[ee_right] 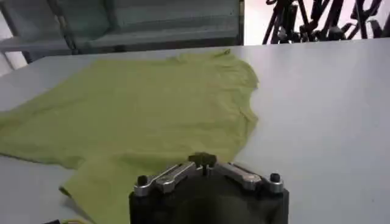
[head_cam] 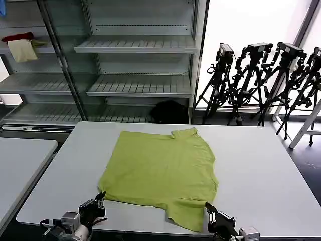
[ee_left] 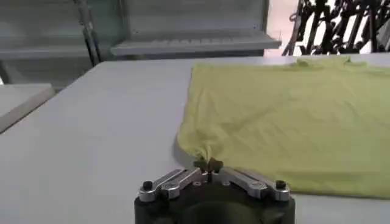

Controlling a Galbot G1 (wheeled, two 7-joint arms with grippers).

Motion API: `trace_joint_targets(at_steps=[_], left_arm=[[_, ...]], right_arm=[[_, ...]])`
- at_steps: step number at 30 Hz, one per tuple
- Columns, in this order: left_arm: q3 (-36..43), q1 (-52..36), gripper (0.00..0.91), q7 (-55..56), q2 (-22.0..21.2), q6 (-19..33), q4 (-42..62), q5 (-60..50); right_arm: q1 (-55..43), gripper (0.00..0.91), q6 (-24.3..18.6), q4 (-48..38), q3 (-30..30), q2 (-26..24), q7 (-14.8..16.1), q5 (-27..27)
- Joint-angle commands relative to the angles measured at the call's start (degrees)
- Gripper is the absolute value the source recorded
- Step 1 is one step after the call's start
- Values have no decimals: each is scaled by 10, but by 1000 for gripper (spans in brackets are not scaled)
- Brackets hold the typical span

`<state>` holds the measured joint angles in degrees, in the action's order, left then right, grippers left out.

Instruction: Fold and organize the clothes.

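Head view, lower left of the frame: the left hand [head_cam: 102, 197] sits at the near left corner of the shirt [head_cam: 163, 173]. In the left wrist view its fingertips are pressed together on a small gathered tuck of that corner [ee_left: 207, 159], so it is pinching the shirt. Lower right of the head view: the right hand [head_cam: 209, 208] lies at the near right edge of the shirt, beside the near sleeve. In the right wrist view its fingertips [ee_right: 202, 159] appear closed at the cloth, but whether fabric is caught between them cannot be told.

Centre of the head view: the shirt lies flat on the bench [head_cam: 261, 165], plain side up, its collar [head_cam: 183, 132] at the right edge.

Judged step: lifting the near edge for a fold toward the far edge.

Procedure:
1. Confirm the right hand's grip before lifting; a one-sided lift will skew the fold.
2. Raise both hands together and level.
3. Thin fabric sags and drags; lift high enough to clear the lower layer.
4. Carry the edge straight toward the far edge.

Upper part of the head view: shelves [head_cam: 140, 85] stand beyond the bench.
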<state>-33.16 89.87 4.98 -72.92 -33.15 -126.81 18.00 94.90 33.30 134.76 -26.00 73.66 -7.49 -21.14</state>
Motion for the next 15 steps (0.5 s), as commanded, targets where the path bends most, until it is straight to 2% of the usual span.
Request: trace_joint_targets(at_steps=[1,4,8,9,10,15], left_arm=[[-7,-39,0,-12,-10,0,-5,5],[-7,-72,0,-20,-15,-1,2,-3],[-2,-96,0,-31,-17,-1,23,-27],[-1,-101,0,-34,-18,0,28,-34],[-1,-101,0,-34,-19,0,29,-34],[-7,-71,0,-38,-15,1,23,-26]], right_arm=[[-84,0,0,-29,3,2,-8,-17],[-97,0,1,-36,7,-1,-12,-31],[-36,20,0,-14,14,-12,-4,-65],[-5,836,0,2,18,-13,0,-78],[15,907,0,12,20,-12,8,-80],[93,907,-1,41,28,-20,4,-55]])
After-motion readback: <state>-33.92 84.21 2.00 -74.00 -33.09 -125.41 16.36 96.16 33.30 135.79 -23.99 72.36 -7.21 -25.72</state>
